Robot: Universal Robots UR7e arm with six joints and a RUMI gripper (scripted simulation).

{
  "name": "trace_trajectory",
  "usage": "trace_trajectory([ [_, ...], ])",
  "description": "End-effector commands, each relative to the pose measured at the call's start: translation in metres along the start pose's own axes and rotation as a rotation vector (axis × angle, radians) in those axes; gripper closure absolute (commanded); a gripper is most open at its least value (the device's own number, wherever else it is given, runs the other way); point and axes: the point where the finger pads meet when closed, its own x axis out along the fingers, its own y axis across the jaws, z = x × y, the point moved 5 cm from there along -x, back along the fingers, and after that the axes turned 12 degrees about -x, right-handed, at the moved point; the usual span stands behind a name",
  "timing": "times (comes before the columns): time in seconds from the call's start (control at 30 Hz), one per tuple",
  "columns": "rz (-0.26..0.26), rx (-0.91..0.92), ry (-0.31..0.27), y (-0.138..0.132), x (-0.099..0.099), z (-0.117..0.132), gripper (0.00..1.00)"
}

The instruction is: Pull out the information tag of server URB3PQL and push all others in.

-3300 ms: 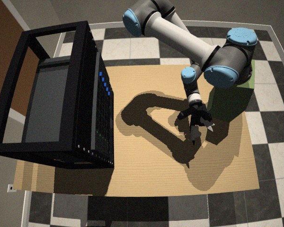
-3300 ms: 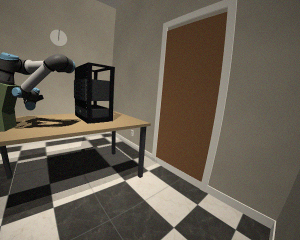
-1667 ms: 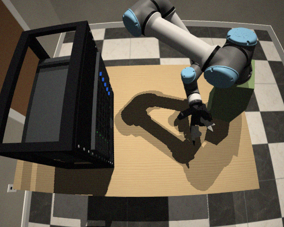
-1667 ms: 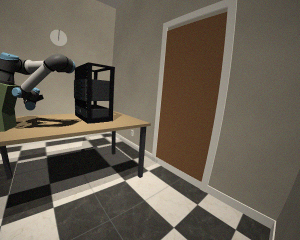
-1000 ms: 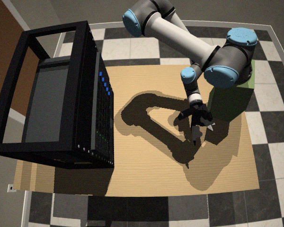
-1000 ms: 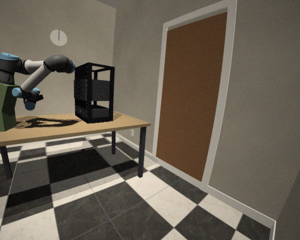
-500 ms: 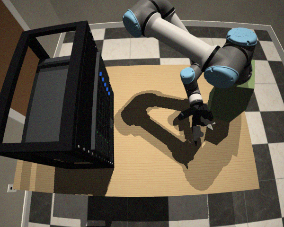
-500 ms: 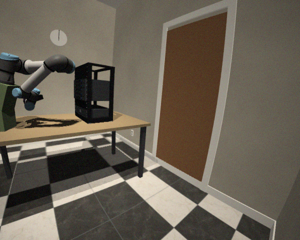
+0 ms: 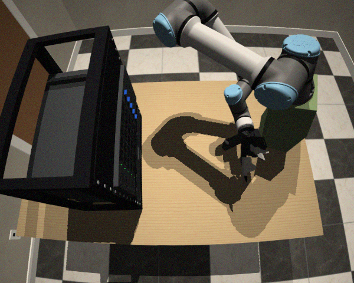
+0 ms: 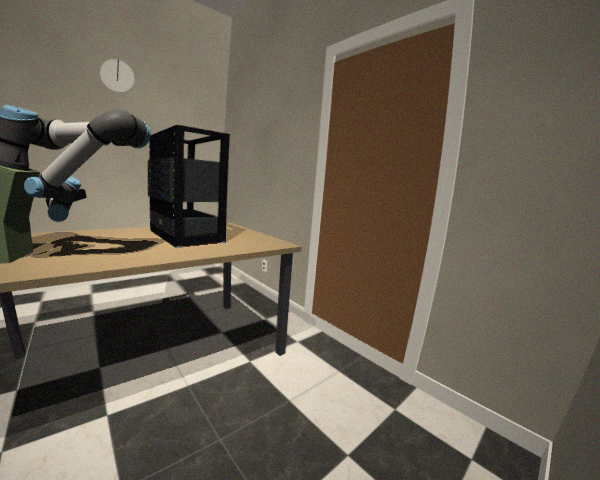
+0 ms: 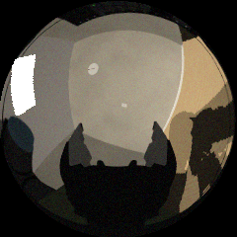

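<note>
One rack point(image 9: 99, 106) point(image 10: 178, 186), upright, unfastened. My gripper point(image 9: 252, 152) point(image 11: 118, 122): fingers wide, nothing held, well apart. Advise slow, square approach; pull tags straight, gently.

Black rack point(image 10: 178, 186) upright on a wooden table point(image 10: 259, 246).

Wooden table point(image 9: 183, 225) point(image 10: 248, 248) on a checkered floor point(image 9: 140, 262) point(image 10: 310, 392).

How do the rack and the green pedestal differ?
The rack is black; the pedestal is green. The rack is an open frame holding servers; the pedestal is a solid-sided block bearing the arm. Both stand upright on the table.
</note>
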Motion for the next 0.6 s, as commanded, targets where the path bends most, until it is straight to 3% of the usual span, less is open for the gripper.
trace_trajectory([
  [0.0,-0.017,0.028,0.013,-0.004,0.001,-0.002,0.0],
  [0.57,-0.079,0.137,0.063,-0.018,0.006,-0.009,0.0],
])
